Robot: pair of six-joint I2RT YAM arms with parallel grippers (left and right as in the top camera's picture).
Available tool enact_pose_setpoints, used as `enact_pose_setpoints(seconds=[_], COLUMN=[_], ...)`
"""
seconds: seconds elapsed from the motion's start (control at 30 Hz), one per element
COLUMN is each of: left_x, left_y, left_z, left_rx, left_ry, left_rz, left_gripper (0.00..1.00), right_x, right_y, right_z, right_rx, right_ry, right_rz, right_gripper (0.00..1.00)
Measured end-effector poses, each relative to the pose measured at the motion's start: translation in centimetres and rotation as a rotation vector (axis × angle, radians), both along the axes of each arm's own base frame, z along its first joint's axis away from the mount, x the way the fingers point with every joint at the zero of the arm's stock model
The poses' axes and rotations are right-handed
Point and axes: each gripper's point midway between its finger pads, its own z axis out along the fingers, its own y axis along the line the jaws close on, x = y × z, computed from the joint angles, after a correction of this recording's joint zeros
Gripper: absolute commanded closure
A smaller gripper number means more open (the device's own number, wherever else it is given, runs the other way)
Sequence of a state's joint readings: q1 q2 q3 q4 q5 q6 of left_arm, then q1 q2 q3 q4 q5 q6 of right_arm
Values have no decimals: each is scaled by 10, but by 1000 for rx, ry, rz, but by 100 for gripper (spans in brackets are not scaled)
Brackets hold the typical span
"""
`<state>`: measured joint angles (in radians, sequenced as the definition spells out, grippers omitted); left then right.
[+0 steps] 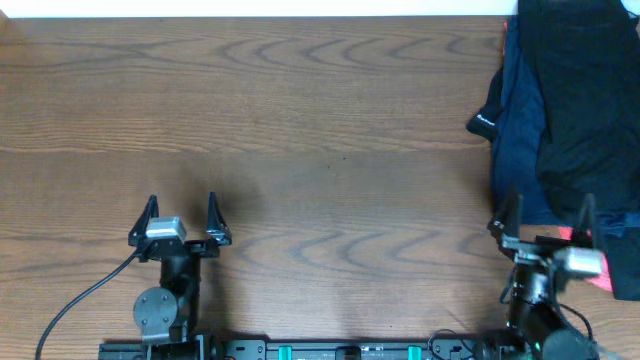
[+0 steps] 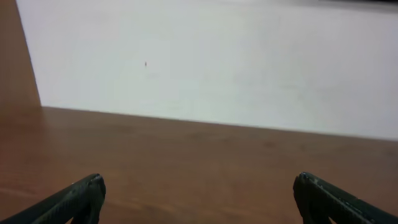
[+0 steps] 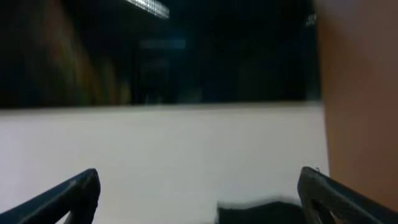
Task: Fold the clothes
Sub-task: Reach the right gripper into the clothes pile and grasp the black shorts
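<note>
Readable text: none in any view.
Black fabric flap (image 1: 483, 122) beside the navy-blue garment (image 1: 512, 110): bears a small white mark, perhaps a printed logo; too small to read.
Plain black soft-fabric shorts (image 1: 585, 90): no legible lettering on the visible surface.
Dark equipment rail (image 1: 350, 350) along the near edge of the brown wood-grain counter (image 1: 300, 120): tiny white specks beside green patches; no letters or numbers can be made out.
Left wrist view: nothing written shows.
Right wrist view: blurred; nothing legible.
</note>
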<state>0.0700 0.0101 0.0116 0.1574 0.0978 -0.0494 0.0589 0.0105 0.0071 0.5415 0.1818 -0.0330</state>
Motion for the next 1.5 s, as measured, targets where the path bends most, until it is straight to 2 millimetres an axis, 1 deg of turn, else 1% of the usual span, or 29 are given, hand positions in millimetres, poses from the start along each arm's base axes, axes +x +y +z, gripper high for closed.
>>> enact_pose_setpoints(seconds=[0.1, 0.17, 0.2, 0.27, 0.37, 0.4, 0.47, 0.57, 0.77, 0.8, 0.9, 0.93, 0.97, 1.07, 1.1, 1.17, 1.2, 1.27, 1.33, 1.37, 1.4, 1.43, 1.5], left_x=[-1, -3, -4, -6, -4, -1, 7, 24, 60, 67, 87, 95, 103, 130, 142, 162, 171, 194, 214, 225, 233, 240, 250], left_y=[0, 0, 0, 0, 0, 0, 0, 0, 3, 3, 4, 4, 4, 4, 4, 5, 5, 7, 8, 9, 9, 10, 11], left_z=[6, 18, 27, 46, 73, 79, 88, 97, 108, 113, 116, 120, 123, 132, 138, 144, 148, 150, 149, 142, 133, 122, 93], left_rx=[-9, -15, -18, -23, -28, -29, -33, -41, -61, -62, -72, -75, -78, -87, -89, -90, -89, -79, -64, -59, -57, -54, -51], left_ry=[-10, -19, -26, -33, -15, 2, 57, 167, 427, 446, 579, 604, 630, 708, 715, 747, 739, 738, 730, 736, 749, 771, 833], left_rz=[-1, -1, -2, -2, -2, -2, -5, -7, -4, -4, -5, -8, -12, -23, -25, -27, -29, -33, -37, -40, -40, -42, -44], left_gripper=[2, 2, 2, 2, 2, 2, 2, 2, 2, 2, 2, 2, 2, 2, 2, 2, 2, 2, 2, 2, 2, 2, 2], right_x=[-4, -5, -6, -9, -11, -9, 0, 23, 88, 98, 131, 139, 153, 182, 195, 219, 226, 251, 272, 284, 291, 301, 313], right_y=[-1, -2, -2, -3, -3, -3, 0, 5, 20, 23, 30, 31, 33, 38, 40, 41, 40, 39, 36, 36, 36, 36, 37], right_z=[7, 12, 16, 30, 57, 65, 78, 86, 87, 88, 92, 92, 97, 104, 108, 109, 110, 103, 94, 85, 77, 59, 27], right_rx=[-26, -46, -56, -78, -111, -123, -156, -199, -282, -296, -328, -334, -341, -364, -372, -383, -386, -391, -390, -389, -389, -387, -380], right_ry=[-19, -13, -12, -18, -20, -15, 32, 138, 411, 449, 567, 597, 626, 687, 697, 732, 735, 764, 783, 796, 810, 845, 913], right_rz=[-25, -42, -50, -66, -87, -91, -89, -72, 4, 18, 56, 65, 76, 104, 114, 137, 140, 165, 181, 192, 200, 213, 237], right_gripper=[1, 1, 1, 1, 1, 1, 1, 1, 1, 1, 1, 1, 1, 1, 1, 1, 1, 1, 1, 1, 1, 1, 1])
